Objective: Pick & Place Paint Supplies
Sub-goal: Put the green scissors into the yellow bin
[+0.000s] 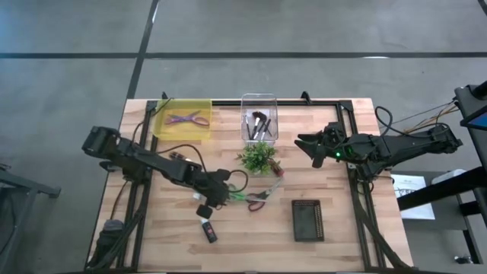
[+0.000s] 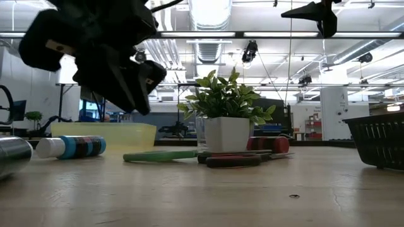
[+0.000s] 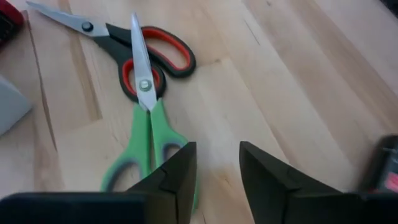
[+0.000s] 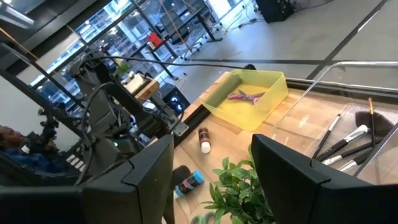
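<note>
Green-handled scissors (image 3: 146,134) lie flat on the wooden table, their blade resting across the handle of the red-handled scissors (image 3: 155,56). My left gripper (image 3: 217,168) hovers open just above the table beside the green handle, with nothing between its fingers; in the high view it (image 1: 218,195) is left of both scissors. Two paint tubes (image 1: 204,211) (image 1: 209,232) lie near it. Purple scissors (image 1: 186,119) lie in the yellow tray (image 1: 163,125). Brushes (image 1: 259,123) lie in a clear container. My right gripper (image 1: 307,144) waits open, raised at the right.
A small potted plant (image 1: 257,157) stands mid-table, just beyond the scissors. A black mesh basket (image 1: 307,221) sits near the front right. In the low view a blue tube (image 2: 76,146) lies at the left, in front of the yellow tray (image 2: 104,132). Bare wood lies along the near edge.
</note>
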`<state>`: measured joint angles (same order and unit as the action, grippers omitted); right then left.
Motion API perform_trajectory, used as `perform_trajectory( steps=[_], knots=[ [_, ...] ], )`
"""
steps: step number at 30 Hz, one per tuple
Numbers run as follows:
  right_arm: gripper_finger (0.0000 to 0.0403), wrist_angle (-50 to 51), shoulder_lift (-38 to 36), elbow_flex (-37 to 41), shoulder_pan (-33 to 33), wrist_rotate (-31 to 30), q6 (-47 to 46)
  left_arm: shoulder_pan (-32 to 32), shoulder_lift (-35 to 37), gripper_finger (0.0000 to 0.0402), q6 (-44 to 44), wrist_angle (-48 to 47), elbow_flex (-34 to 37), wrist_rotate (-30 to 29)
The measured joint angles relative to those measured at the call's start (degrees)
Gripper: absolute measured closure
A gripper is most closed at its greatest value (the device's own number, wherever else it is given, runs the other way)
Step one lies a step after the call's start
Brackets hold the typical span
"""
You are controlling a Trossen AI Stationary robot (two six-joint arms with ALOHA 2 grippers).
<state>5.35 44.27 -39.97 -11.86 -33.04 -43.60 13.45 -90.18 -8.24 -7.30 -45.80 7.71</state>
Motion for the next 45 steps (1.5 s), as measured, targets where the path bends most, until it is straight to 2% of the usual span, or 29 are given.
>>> perform_trajectory(
  steps=[6, 16, 38, 45],
  knots=[
    [0.0188, 0.1, 0.0, 0.0, 0.0, 0.1, -0.1, 0.0, -4.8, 0.0267, 3.2, 2.7, 0.0, -0.5],
    [0.0188, 0.8, 0.0, 0.0, 0.0, 1.2, 0.3, 0.0, -5.7, 0.0267, 5.3, 4.7, 0.0, -4.2],
    [0.0188, 1.7, 0.0, 0.0, 0.0, 1.9, 0.1, 0.5, -12.6, 0.0268, 9.5, 9.2, -0.1, -3.8],
    [0.0188, 1.8, 0.0, 0.0, 0.0, 2.1, -0.2, 0.6, -13.8, 0.0301, 13.0, 9.6, -0.2, -6.2]
  ],
)
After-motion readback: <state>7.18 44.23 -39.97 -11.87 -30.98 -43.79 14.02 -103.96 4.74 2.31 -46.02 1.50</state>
